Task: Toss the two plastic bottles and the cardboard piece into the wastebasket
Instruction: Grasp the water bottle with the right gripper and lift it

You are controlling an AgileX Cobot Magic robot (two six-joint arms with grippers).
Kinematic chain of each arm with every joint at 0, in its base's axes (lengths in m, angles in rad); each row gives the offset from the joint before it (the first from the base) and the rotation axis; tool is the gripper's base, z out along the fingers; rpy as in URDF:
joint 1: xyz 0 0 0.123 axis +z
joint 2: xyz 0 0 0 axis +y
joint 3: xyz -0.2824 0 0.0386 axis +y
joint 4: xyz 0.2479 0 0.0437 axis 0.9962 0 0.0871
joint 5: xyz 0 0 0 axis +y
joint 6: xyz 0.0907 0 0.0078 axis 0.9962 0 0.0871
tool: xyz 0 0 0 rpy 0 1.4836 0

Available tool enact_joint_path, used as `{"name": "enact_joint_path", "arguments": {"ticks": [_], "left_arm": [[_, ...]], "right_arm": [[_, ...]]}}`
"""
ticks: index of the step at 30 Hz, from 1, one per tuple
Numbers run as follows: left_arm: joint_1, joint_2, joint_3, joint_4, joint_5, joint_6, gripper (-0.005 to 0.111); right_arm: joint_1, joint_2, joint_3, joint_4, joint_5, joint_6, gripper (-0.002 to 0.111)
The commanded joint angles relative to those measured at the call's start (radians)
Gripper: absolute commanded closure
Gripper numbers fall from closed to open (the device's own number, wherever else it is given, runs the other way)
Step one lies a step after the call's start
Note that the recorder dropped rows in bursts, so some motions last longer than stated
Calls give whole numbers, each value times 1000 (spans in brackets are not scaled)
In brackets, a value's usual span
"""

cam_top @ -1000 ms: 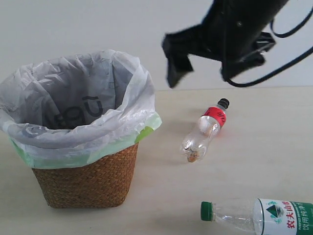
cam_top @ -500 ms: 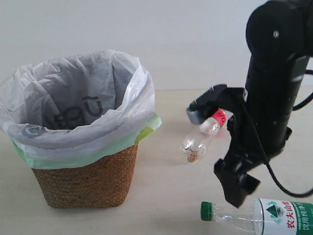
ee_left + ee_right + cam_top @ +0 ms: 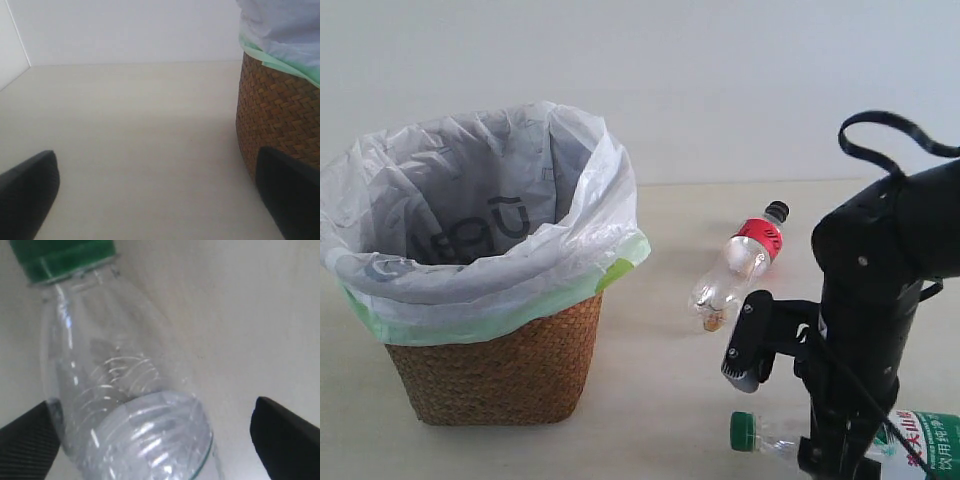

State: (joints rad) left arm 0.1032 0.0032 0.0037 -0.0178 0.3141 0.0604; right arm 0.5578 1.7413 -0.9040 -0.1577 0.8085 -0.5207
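The wicker wastebasket (image 3: 495,375) with its white bag (image 3: 470,200) stands on the left. On the table lies the small red-labelled bottle (image 3: 735,272), black cap pointing away. The larger green-capped bottle (image 3: 775,438) lies at the front right edge. My right arm (image 3: 865,320) reaches down onto it. In the right wrist view my right gripper (image 3: 155,440) is open, its fingers (image 3: 27,445) on either side of the clear larger bottle (image 3: 125,390) near its shoulder. My left gripper (image 3: 160,200) is open and empty, low beside the wastebasket (image 3: 280,115). The cardboard piece is out of view.
A pale wall runs behind the table (image 3: 670,215). The right arm's black cable (image 3: 880,130) loops above it. The small bottle lies between the wastebasket and the right arm.
My right arm has swung down from above the small bottle to the front right. Its open fingers now straddle the larger bottle. Neither bottle has moved.
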Motion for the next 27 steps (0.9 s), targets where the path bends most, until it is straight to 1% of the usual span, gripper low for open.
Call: {"name": "enact_joint_path", "arguments": {"ticks": [1, 2, 3, 4, 5, 7, 9, 12, 16, 19, 27], "left_arm": [[4, -3, -4, 0, -6, -9, -1], [4, -3, -4, 0, -6, -9, -1], [4, -3, -4, 0, -6, -9, -1], [4, -3, -4, 0, -6, -9, -1], [4, -3, -4, 0, -6, -9, -1], [4, -3, -4, 0, -6, -9, -1], [4, -3, -4, 0, -6, -9, -1], [4, -3, -4, 0, -6, -9, -1], [4, -3, -4, 0, -6, -9, -1], [4, -3, -4, 0, -6, -9, -1], [4, -3, -4, 0, -6, -9, -1]], "right_arm": [[0, 70, 8, -14, -60, 57, 24], [0, 73, 8, -14, -82, 83, 31], [0, 73, 1, -14, -112, 134, 53], [0, 73, -12, -17, -100, 145, 73], [0, 73, -23, -28, -82, 145, 86], [0, 73, -54, -51, -20, 151, 108], [0, 71, -87, -71, 23, 170, 108], [0, 51, -150, -112, 78, 255, 108], [0, -35, -270, -236, 160, 377, 108], [0, -102, -341, -313, 153, 521, 108], [0, -252, -557, -324, 61, 727, 108]]}}
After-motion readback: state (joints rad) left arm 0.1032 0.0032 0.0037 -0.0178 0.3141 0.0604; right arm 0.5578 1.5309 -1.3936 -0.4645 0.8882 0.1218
